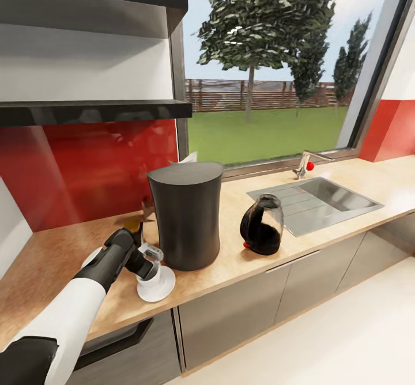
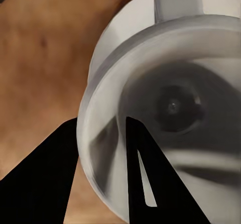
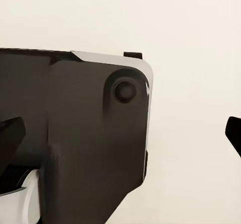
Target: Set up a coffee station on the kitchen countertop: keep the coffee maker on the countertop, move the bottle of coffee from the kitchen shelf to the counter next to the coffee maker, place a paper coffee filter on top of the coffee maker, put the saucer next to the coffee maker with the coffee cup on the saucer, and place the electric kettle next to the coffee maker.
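Cup-on-saucer placement looks like the step in hand: the left gripper (image 1: 151,256) holds the small white rounded coffee cup (image 1: 151,270) over the flat round white saucer (image 1: 163,289), just beside the tall dark grey matt coffee maker (image 1: 187,215) on the light tan speckled countertop (image 1: 52,264). In the left wrist view the black fingers (image 2: 138,179) straddle the cup's wall (image 2: 103,153) — one inside the rim, one outside — clamped on it. Next, I judge, the jaws must part and lift straight up without tipping the cup. The right gripper's (image 3: 120,138) fingertips stand wide apart, holding nothing.
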Available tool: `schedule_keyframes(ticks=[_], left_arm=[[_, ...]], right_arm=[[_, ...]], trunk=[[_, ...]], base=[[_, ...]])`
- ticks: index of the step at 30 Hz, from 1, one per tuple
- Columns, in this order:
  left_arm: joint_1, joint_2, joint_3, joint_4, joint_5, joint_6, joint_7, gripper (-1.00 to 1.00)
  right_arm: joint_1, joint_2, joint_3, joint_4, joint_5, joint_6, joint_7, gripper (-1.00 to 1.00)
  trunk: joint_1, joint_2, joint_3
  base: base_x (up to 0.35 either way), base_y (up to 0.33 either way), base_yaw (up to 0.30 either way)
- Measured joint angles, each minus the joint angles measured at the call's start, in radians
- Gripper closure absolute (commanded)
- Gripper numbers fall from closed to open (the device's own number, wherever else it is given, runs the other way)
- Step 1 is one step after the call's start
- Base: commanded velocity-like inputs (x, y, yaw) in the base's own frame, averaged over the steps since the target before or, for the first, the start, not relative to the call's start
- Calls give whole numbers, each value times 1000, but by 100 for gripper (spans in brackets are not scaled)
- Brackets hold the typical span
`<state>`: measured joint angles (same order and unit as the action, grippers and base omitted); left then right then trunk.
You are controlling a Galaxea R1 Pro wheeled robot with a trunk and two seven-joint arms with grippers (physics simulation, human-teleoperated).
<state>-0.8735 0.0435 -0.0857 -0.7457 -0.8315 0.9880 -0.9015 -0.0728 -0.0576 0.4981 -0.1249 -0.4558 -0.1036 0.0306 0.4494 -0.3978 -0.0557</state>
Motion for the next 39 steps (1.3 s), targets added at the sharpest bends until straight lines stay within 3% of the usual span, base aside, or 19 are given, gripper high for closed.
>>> schedule_keyframes(ticks=[7,8,12,26,27,39], left_arm=[[0,-8,-3,0,1,-1,6,100],[0,-27,-4,0,5,-1,36,100],[0,-37,-5,0,6,-6,87,100],[1,-38,-5,0,18,-6,86,100],[1,-38,-5,0,18,-6,86,-100],[1,-36,-5,-1,17,-7,86,-100]], right_arm=[[0,0,1,1,0,0,0,-100],[0,0,1,1,0,0,0,-100],[0,0,2,2,0,0,0,-100],[0,1,1,1,0,0,0,-100],[0,1,1,1,0,0,0,-100],[0,0,2,2,0,0,0,-100]], trunk=[[0,0,0],[0,0,0],[0,0,0],[0,0,0],[0,0,0],[0,0,0]], base=[[0,0,0],[0,0,0],[0,0,0],[0,0,0],[0,0,0],[0,0,0]])
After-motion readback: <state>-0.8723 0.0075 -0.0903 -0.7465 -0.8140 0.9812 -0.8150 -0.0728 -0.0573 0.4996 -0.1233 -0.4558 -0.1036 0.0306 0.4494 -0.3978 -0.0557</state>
